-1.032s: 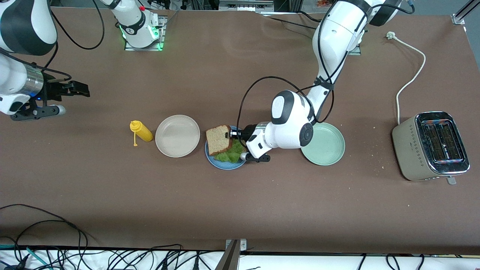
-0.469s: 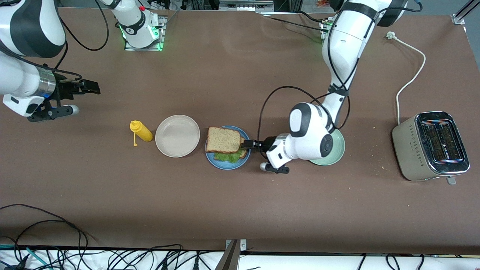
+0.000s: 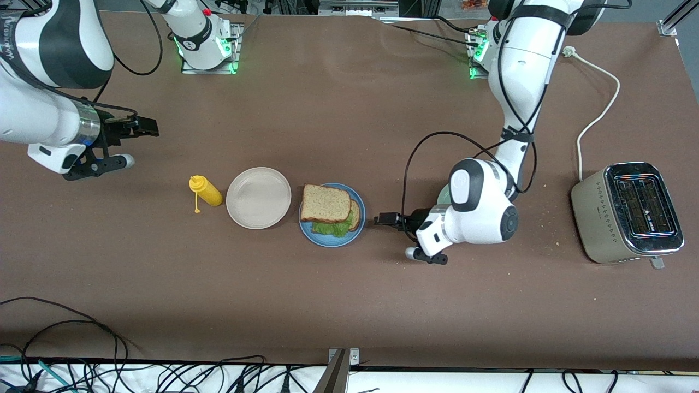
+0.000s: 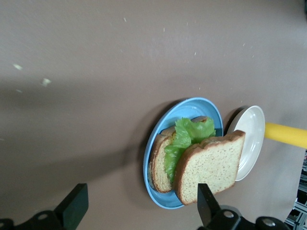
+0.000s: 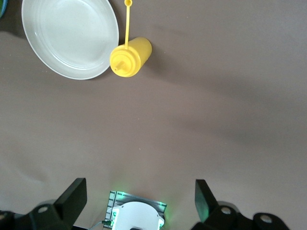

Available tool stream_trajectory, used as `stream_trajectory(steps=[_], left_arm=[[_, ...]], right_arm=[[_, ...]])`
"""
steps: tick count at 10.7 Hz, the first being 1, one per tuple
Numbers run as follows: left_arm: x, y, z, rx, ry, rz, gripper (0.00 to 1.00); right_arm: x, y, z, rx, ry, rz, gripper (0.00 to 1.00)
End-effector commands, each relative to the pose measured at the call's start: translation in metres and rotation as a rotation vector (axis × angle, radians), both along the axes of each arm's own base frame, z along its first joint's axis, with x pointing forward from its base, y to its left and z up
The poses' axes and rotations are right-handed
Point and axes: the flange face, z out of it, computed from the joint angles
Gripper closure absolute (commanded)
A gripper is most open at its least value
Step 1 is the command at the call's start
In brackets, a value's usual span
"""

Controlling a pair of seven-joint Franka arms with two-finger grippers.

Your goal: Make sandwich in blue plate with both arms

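On the brown counter (image 3: pixel 349 305), the blue plate (image 3: pixel 357 226) holds the finished sandwich (image 3: pixel 326 203). The left gripper (image 3: pixel 385 220), jaws apart and empty, hovers just beside the plate; the right gripper (image 3: pixel 146 127), jaws apart, waits well apart from it.

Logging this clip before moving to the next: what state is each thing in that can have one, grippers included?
sandwich: assembled, lettuce between two bread slices, on the blue plate
beige plate: empty
yellow bottle: standing upright, cap off on its tether
toaster: slots empty, unplugged
left gripper: open, holding nothing
right gripper: open, holding nothing
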Motion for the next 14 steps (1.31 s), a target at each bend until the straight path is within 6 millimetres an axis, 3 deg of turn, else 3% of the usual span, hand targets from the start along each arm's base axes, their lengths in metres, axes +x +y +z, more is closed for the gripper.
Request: stream_trajectory(steps=[1, 2, 3, 4, 5, 6, 7, 8, 9, 10, 12, 14], left_arm=[[0.009, 0.051, 0.066, 0.008, -0.061, -0.026, 0.00], [0.009, 0.083, 0.112, 0.075, -0.131, -0.041, 0.00], [0.003, 0.115, 0.138, 0.101, -0.158, -0.017, 0.00], [-0.005, 0.137, 0.160, 0.105, -0.175, 0.004, 0.00], [-0.016, 0.156, 0.180, 0.098, -0.180, 0.030, 0.00], [-0.027, 0.175, 0.197, 0.097, -0.184, 0.048, 0.00], [-0.038, 0.187, 0.213, 0.152, -0.210, 0.027, 0.00], [-0.049, 0.191, 0.232, 0.216, -0.245, -0.017, 0.00], [-0.064, 0.199, 0.255, 0.274, -0.267, -0.060, 0.00], [-0.080, 0.208, 0.275, 0.324, -0.276, -0.099, 0.00], [-0.110, 0.219, 0.321, 0.447, -0.295, -0.183, 0.00], [-0.134, 0.238, 0.350, 0.530, -0.277, -0.213, 0.00]], right_arm=[[0.005, 0.008, 0.004, 0.012, -0.002, 0.008, 0.00], [0.004, 0.018, 0.008, 0.011, -0.005, 0.025, 0.00], [0.001, 0.024, 0.014, 0.011, -0.008, 0.035, 0.00], [-0.006, 0.022, 0.026, 0.001, -0.012, 0.040, 0.00], [0.002, 0.014, 0.022, 0.005, -0.030, 0.003, 0.00], [0.021, 0.007, 0.044, -0.001, -0.116, -0.010, 0.00], [0.035, 0.008, 0.062, -0.062, -0.178, -0.007, 0.00], [0.037, 0.006, 0.069, -0.102, -0.201, -0.077, 0.00], [0.042, -0.018, 0.078, -0.103, -0.228, -0.140, 0.00], [0.050, -0.024, 0.116, -0.089, -0.316, -0.170, 0.00], [0.060, -0.029, 0.105, -0.060, -0.298, -0.268, 0.00], [0.062, -0.042, 0.108, -0.040, -0.302, -0.291, 0.00]])
